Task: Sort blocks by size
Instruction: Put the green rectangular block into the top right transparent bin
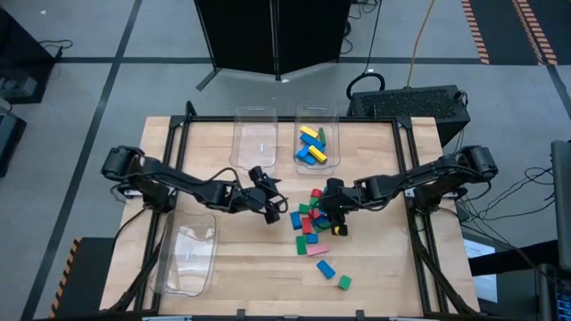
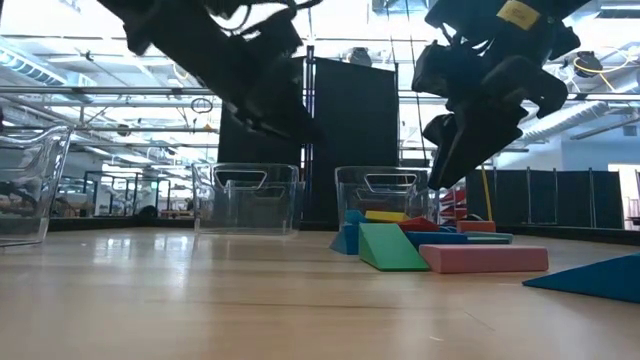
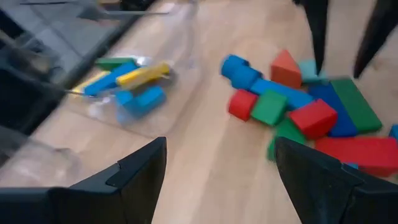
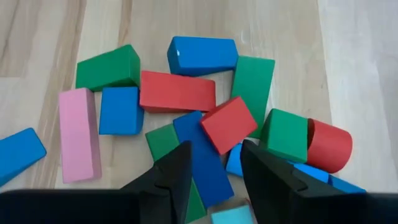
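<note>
High view: blocks (image 1: 314,223) heaped right of centre on the tabletop (image 1: 375,276), more in the upper-centre bin (image 1: 313,143); left tool (image 1: 268,203) spread, empty, left of the heap. Right wrist view: right tool (image 4: 214,163) partly spread, gripping nothing, at lower centre over a blue block (image 4: 204,158).

We're looking at two matte black arms, chunky rounded joints with black cables running along the links. The left gripper (image 3: 214,180) has broad, flat, angular black fingers, and the right gripper (image 4: 214,180) has the same wedge-shaped pair. Above the right fingers, the low view shows a small yellow label on the housing.
</note>
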